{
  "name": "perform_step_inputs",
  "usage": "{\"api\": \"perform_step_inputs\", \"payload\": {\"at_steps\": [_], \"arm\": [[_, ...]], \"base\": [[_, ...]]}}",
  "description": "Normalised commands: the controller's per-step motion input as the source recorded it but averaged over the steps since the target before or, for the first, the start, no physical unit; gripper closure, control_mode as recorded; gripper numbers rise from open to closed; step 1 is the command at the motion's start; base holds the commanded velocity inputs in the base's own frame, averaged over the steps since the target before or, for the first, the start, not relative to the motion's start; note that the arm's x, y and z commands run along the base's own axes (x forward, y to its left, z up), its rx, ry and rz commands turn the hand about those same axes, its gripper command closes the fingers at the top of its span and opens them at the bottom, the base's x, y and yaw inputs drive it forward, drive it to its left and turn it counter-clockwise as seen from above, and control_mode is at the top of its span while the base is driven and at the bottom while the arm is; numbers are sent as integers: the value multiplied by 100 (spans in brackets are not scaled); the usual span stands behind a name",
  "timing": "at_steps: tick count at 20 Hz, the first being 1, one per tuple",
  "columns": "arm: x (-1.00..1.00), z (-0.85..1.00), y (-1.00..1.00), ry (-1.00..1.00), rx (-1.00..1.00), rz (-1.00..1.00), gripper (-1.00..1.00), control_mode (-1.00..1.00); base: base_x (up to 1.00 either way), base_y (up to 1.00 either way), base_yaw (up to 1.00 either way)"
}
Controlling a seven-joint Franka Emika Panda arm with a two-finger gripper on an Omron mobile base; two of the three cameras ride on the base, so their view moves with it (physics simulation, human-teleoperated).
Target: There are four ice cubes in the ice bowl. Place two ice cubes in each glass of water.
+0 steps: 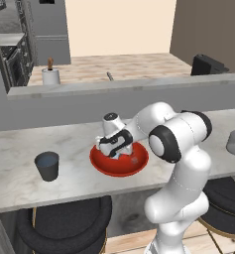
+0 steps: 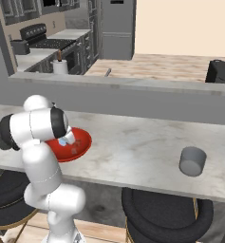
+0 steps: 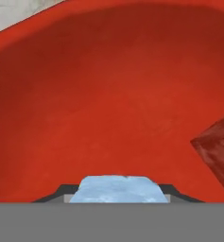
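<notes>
While the arm is reaching down over the marble counter (image 1: 20, 163), the gripper (image 1: 120, 155) is sitting low inside the ice bowl (image 1: 105, 166). One ice cube (image 3: 117, 189) is lying directly between the dark fingertips (image 3: 56, 193), whose jaws are narrowing around it, grip not yet certain.

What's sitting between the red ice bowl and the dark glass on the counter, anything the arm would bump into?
Nothing visible. The stretch of marble counter between the red ice bowl and the dark glass is bare. The gripper is down in the bowl, with a pale blue ice cube between its fingertips.
</notes>
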Motion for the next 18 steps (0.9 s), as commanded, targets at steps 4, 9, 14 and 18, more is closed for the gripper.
{"api": "perform_step_inputs", "payload": {"at_steps": [4, 9, 14, 18], "arm": [[-27, 10, 0, -1, 5, -3, 100, -100], [-60, 62, -1, 0, 6, 1, 100, -100], [-65, 88, -8, 0, 6, 13, 100, -100], [-78, 80, -4, 0, 4, 25, 100, -100]], "base": [[0, 0, 0], [0, 0, 0], [0, 0, 0], [0, 0, 0]]}}
